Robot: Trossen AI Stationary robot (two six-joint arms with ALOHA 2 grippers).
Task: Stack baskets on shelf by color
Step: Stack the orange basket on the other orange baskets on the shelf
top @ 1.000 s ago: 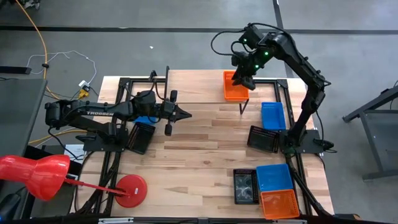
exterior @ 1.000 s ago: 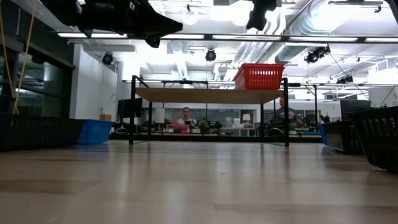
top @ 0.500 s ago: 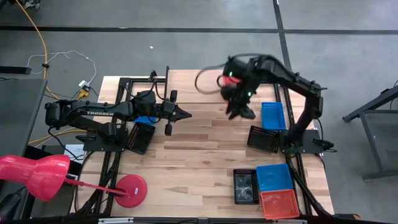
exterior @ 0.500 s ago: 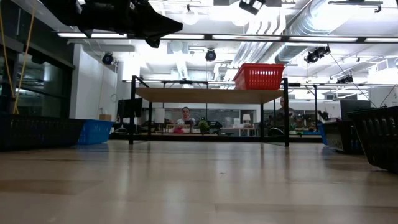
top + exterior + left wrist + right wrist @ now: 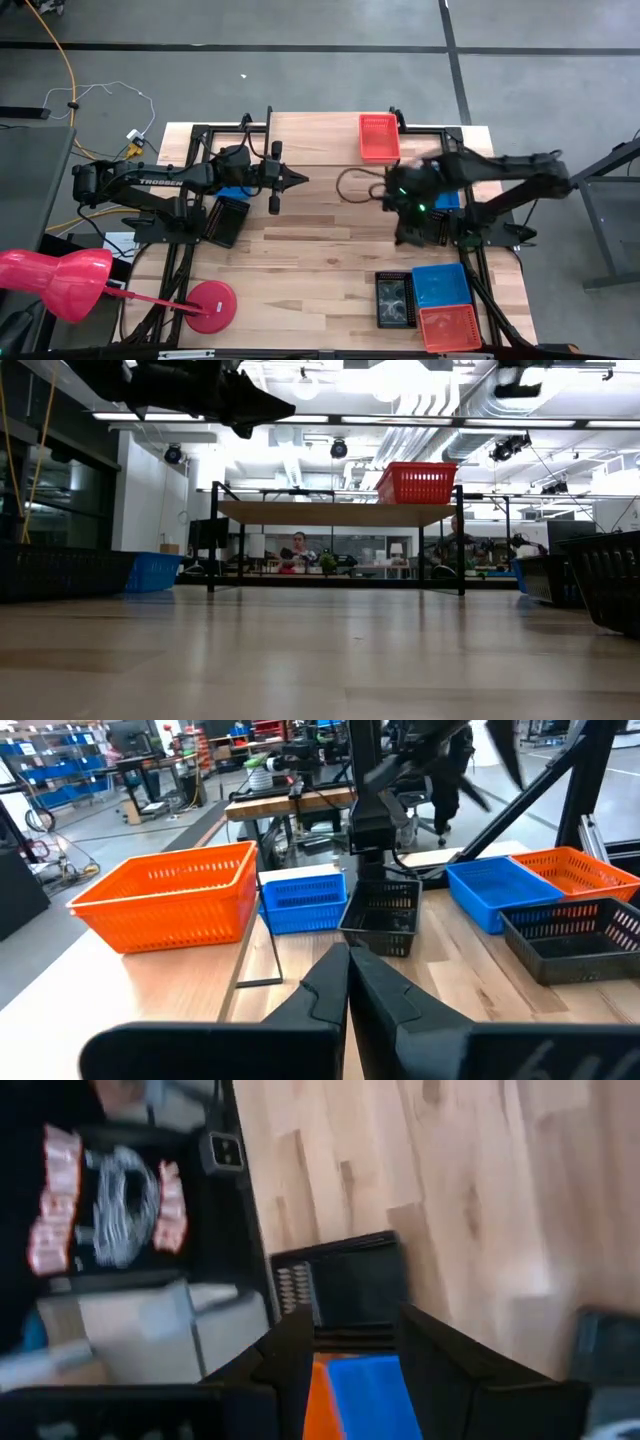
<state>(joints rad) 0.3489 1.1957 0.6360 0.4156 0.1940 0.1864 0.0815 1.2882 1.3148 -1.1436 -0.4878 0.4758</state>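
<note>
On the shelf [image 5: 330, 135] one red basket [image 5: 378, 137] sits; right jaws [image 5: 350, 1342], open and empty, swinging toward the black basket [image 5: 345, 1288], could clip its rim; left jaws [image 5: 348, 982] shut.

Overhead, tabletop-level and two wrist cameras

free: shelf [image 5: 300, 130] left part | blocked: red-orange basket [image 5: 378, 137] right end
</note>
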